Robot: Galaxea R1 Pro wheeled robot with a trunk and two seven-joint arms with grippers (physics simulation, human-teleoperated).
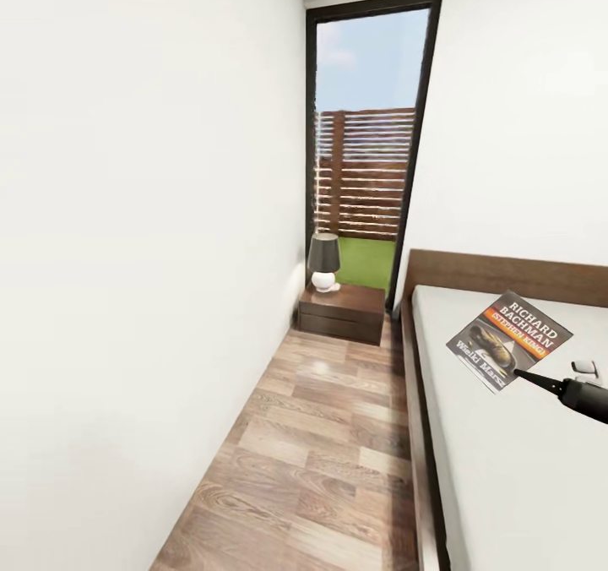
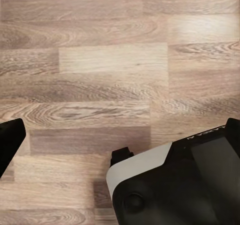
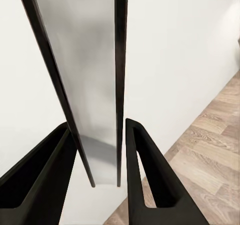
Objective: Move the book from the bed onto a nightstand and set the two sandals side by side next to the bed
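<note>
Head view looks down a narrow strip of wood floor (image 1: 312, 436) between a white wall on the left and the bed (image 1: 507, 470) on the right. At the far end of the strip stands the nightstand (image 1: 342, 311), dark and glossy, carrying a lamp (image 1: 323, 260) with a black shade, in front of a tall window.

The book (image 1: 509, 339) hangs tilted above the mattress near the headboard, cover up, with the orange band and white lettering readable. One dark finger of the right gripper (image 1: 530, 378) meets its near edge from the right. Right wrist view: the two black fingers (image 3: 150, 180) sit on either side of a thin, dark-edged slab running away from the camera, probably the book seen edge-on. Judgement: the right gripper is pinched on the book, gripping the edge so the thin paperback can be carried without scraping the mattress.

Left wrist view: wood floor below and part of the robot's own dark and white body; the two fingers of the left gripper (image 2: 10, 140) sit at opposite frame edges. Its jaws are wide apart. The arm looks parked out of the way.

Sandals: not located at this moment.

Step in hand, as I judge it: carry the book to the nightstand, setting it down beside the lamp base.
</note>
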